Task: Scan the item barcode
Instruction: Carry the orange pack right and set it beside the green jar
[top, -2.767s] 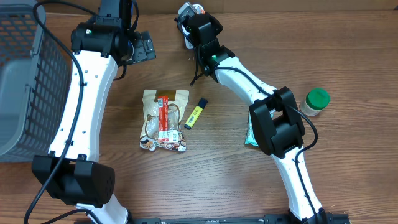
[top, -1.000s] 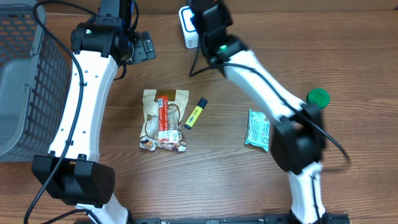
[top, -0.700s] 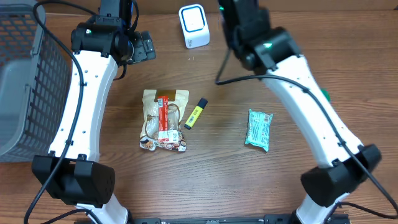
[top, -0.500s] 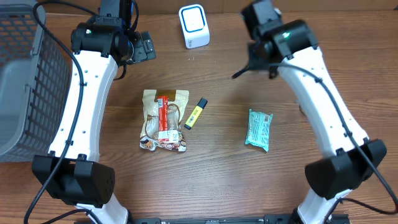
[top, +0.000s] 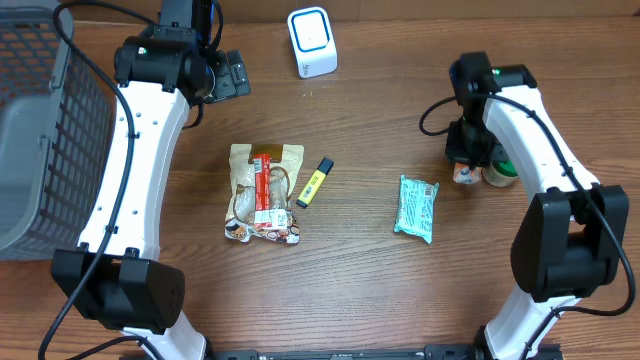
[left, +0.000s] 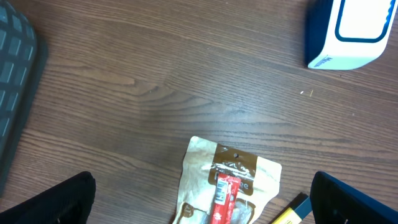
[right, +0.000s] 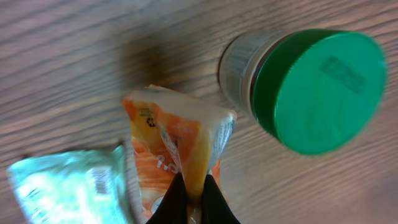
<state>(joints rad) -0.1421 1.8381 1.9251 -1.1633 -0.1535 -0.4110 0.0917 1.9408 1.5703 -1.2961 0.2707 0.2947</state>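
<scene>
Right hand (right: 193, 203) pinched shut on the orange pouch (right: 179, 146), low beside the jar (right: 314, 87) by the counter's (top: 360, 295) right edge, left hand (top: 232, 75) wide open and empty; next, I'd say, set it down beside the jar

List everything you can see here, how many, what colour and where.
scanner: one, white and blue, far edge, centre
basket: one, grey, left edge
snack bag: one, beige with red label, left of centre
highlighter: one, yellow, right beside the snack bag
packet: one, teal, right of centre
jar: one, green lid, beside the pouch at right
pouch: one, orange, pinched by the right fingers
table: one, brown wood
left fingers: two, black, open, left of the scanner
right fingers: two, black, shut on the pouch
</scene>
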